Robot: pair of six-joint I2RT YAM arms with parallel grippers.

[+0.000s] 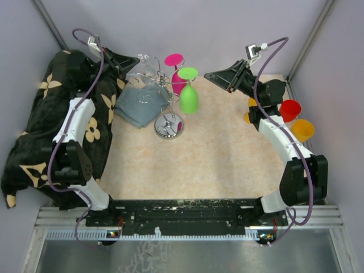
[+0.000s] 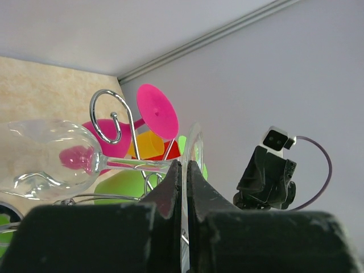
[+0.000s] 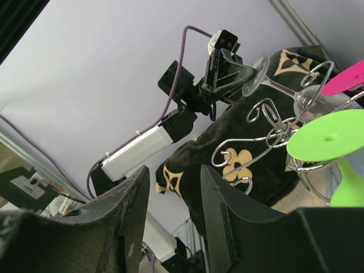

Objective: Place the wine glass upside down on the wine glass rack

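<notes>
Left wrist view, near to far: left claw (image 2: pixel 185 170) is pressed together on the edge of the foot of the clear wine glass (image 2: pixel 54 162), nothing else in the grip. Holding it by the foot leaves stem and bowl free to be threaded into a wire loop.

The glass is held upside down in the air, bowl pointing away from the claw. It's up at the wine glass rack (image 2: pixel 108 114), stem just beside 1 curled loop; can't tell if it touches the wire. Already inverted, not hung yet.

Beyond it are the pink glass (image 2: pixel 156 111) and, lower, the green glass (image 2: pixel 122 185).

Top external: those 2 hang upside down with their feet caught in loops, so that's the target pose for the clear one. The rack base stands on the tabletop (image 1: pixel 216 153), at the edge of the grey cloth (image 1: pixel 136 108).

Right claw (image 1: pixel 211 74) is spread and empty, well apart to the right. Probably parked there to stay out of the way.

My read: next it has to slide the stem into a free loop. Main risk is clipping the pink glass.
</notes>
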